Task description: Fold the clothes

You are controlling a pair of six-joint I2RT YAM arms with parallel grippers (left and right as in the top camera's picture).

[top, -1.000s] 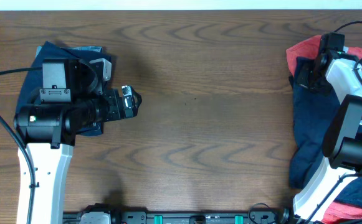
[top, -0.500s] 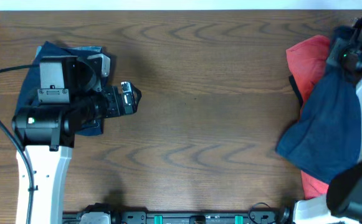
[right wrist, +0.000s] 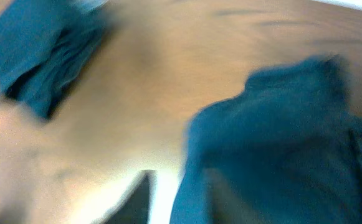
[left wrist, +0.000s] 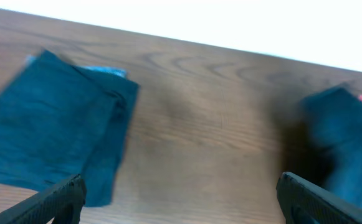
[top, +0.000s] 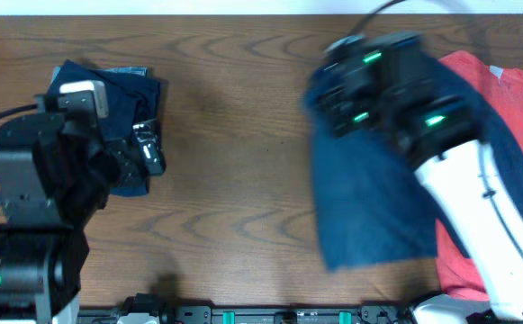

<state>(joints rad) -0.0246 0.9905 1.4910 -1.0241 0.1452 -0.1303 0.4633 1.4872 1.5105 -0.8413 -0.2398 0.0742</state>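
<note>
Draping below the right end effector [top: 344, 81], the loose navy garment [top: 369, 207] hung in a broad sheet over the right half of the desk [top: 243, 207]. It was blurred, but it hung rather than lay flat. That end effector was just as smeared in the overhead view and in its own wrist view, so I could not tell if its jaws gripped the cloth or stood apart. A red cloth [top: 513, 153] lay on the far side of it, partly under the white right arm [top: 477, 198].

The folded navy garment [top: 108, 90] sat well apart, at the other end of the desk, just beside and partly beneath the left arm [top: 36, 189]. The left end effector [top: 150, 151] had its jaws spread wide with nothing between them, over bare wood. From its wrist view the folded garment lay ahead to its left and the loose one ahead to its right.
</note>
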